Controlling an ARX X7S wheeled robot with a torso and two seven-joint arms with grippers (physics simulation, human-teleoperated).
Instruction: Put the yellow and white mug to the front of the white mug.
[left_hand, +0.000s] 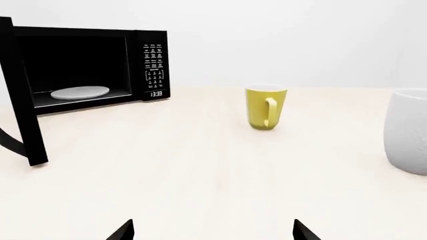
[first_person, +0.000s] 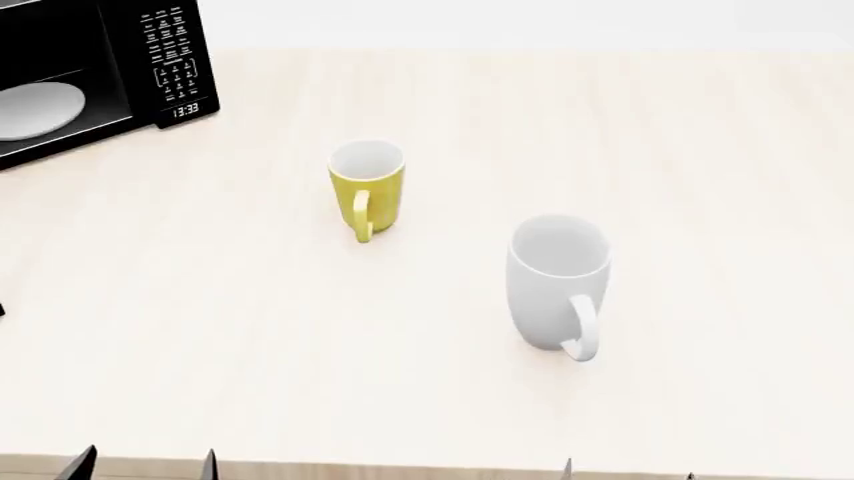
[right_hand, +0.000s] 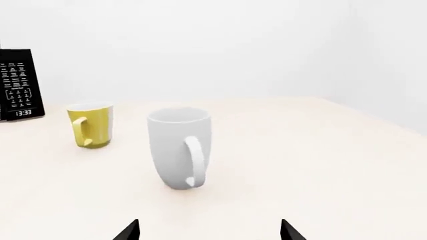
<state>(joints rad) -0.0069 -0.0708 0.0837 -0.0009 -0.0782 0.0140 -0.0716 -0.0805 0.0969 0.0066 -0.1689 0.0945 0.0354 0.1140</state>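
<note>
On the pale wood-grain surface (first_person: 694, 150) we see two smooth, upright cylindrical mugs, well apart.

We find the yellow and white mug (first_person: 366, 188), small with a yellow loop handle and white inside, farther back and left of the taller matte white mug (first_person: 558, 282); both handles face us. Behind at far left stands a glossy black microwave (first_person: 94, 75), door open, a white plate (first_person: 34, 108) inside. Our left pincer (left_hand: 212, 231) and right pincer (right_hand: 209, 231) show spread, empty tips at the near edge. Plain white walls.
</note>
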